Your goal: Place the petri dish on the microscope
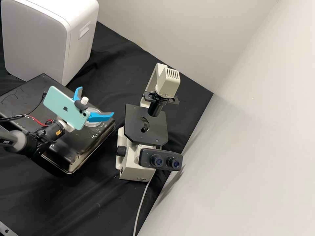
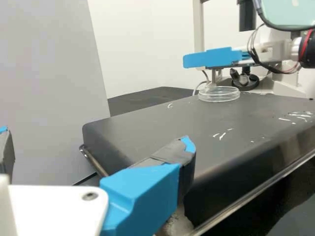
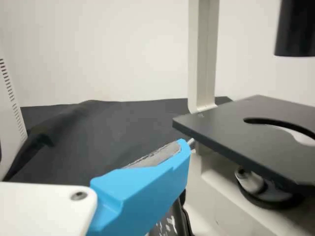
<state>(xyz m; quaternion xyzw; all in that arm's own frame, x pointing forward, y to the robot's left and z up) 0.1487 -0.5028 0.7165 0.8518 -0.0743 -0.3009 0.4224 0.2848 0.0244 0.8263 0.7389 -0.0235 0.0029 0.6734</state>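
The clear petri dish (image 1: pixel 93 120) lies on a black box (image 1: pixel 29 98) left of the microscope (image 1: pixel 137 164). My right gripper (image 1: pixel 90 105) hangs open just above the dish, one blue finger over it and the other off behind it. From the left wrist view, a finger (image 2: pixel 211 57) of that gripper hovers over the dish (image 2: pixel 219 93). The microscope's black stage (image 1: pixel 147 126) is bare, and in the right wrist view it (image 3: pixel 246 132) lies close beyond my right finger (image 3: pixel 147 182). My left gripper (image 2: pixel 93 140) is open, low at the near edge of the black box (image 2: pixel 221 142).
A tall white appliance (image 1: pixel 46 36) stands at the back left, beside the box. The microscope's eyepieces (image 1: pixel 162 160) face the bench's front edge, and a grey cable (image 1: pixel 141 203) runs off there. A pale wall borders the bench on the right.
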